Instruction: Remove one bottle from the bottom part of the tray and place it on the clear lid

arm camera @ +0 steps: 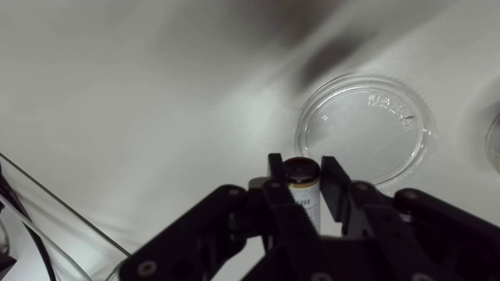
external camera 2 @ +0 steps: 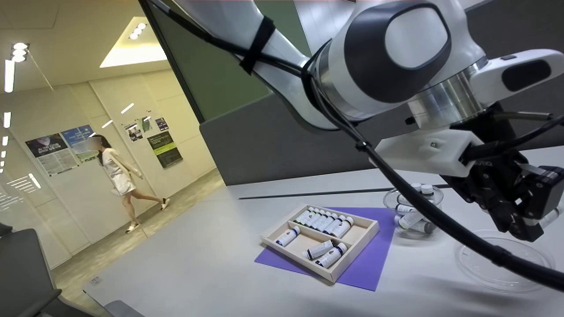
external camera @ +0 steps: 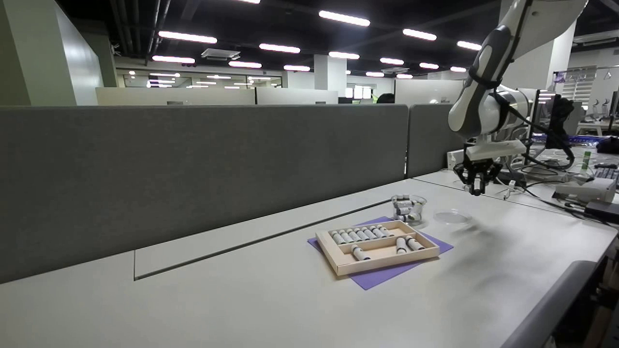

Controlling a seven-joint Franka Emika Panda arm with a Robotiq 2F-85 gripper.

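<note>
Since the gripper (arm camera: pixel 301 163) stands narrowed on a white-labelled bottle (arm camera: pixel 306 198), held off the table (arm camera: pixel 156 117) near the clear lid (arm camera: pixel 363 132), the removal step reads as done, though its origin cannot be told from these views. Beside the lid stands a clear tub (external camera 2: pixel 387 199) of further bottles (external camera 2: pixel 410 219); past that, the wooden tray (external camera: pixel 387 261) rests on a purple sheet (external camera 2: pixel 372 259), three bottles (external camera 2: pixel 332 256) in one compartment (external camera: pixel 382 252) and a row of seven (external camera 2: pixel 323 221) in the other. Left to do, by my judgement: bring the held bottle over the lid, lower it and release.

Open-plan office; grey partition (external camera: pixel 203 183); white desk (external camera: pixel 217 304); keyboard (external camera: pixel 606 173); rows of ceiling lights (external camera: pixel 344 18)
</note>
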